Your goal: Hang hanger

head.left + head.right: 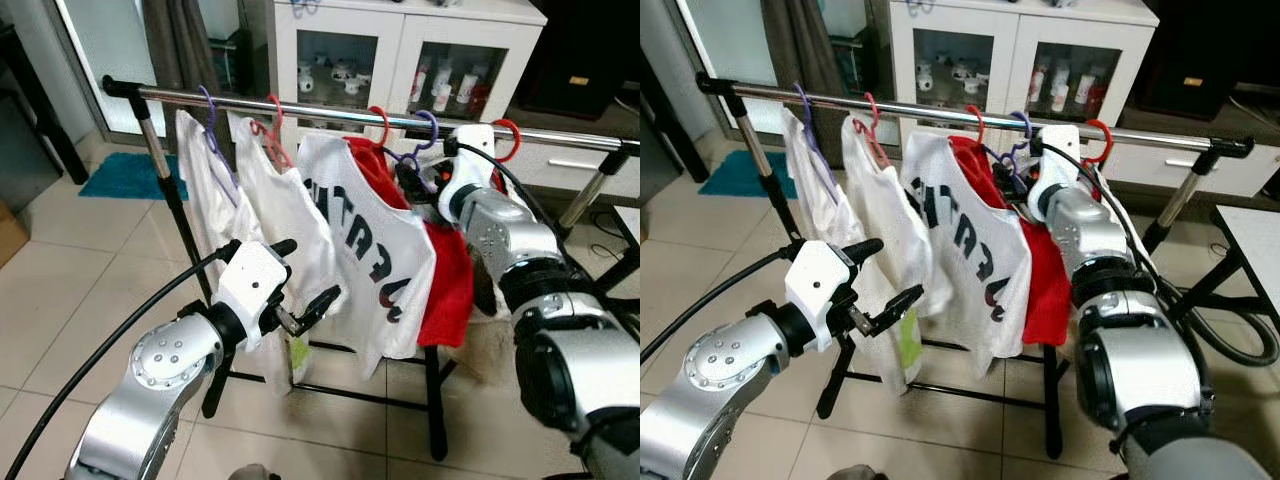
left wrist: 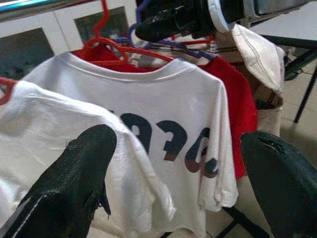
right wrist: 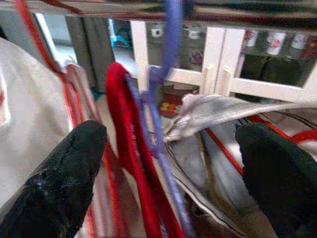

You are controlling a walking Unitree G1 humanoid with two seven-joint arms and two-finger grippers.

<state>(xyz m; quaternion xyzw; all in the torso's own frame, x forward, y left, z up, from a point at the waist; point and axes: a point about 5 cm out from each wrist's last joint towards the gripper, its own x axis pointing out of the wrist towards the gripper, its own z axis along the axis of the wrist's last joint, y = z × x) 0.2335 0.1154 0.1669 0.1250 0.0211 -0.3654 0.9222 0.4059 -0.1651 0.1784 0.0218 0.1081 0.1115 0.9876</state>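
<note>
Tiled room, daylight from the far left.
Pale floor tiles (image 1: 60, 290) throughout; teal mat (image 1: 125, 175) by the glass door; white glass-fronted cabinet (image 1: 400, 50) behind, holding what look like cups and bottles; dark curtain (image 1: 175, 45) beside it.

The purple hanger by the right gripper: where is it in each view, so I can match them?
Left eye view: purple hanger, hooked on the rail, just left of the right gripper.
Right eye view, same spot on the rail.
Left wrist view, behind the white shirt.
Right wrist view, between the open fingers.
Shared landmark: the red shirt.
</note>
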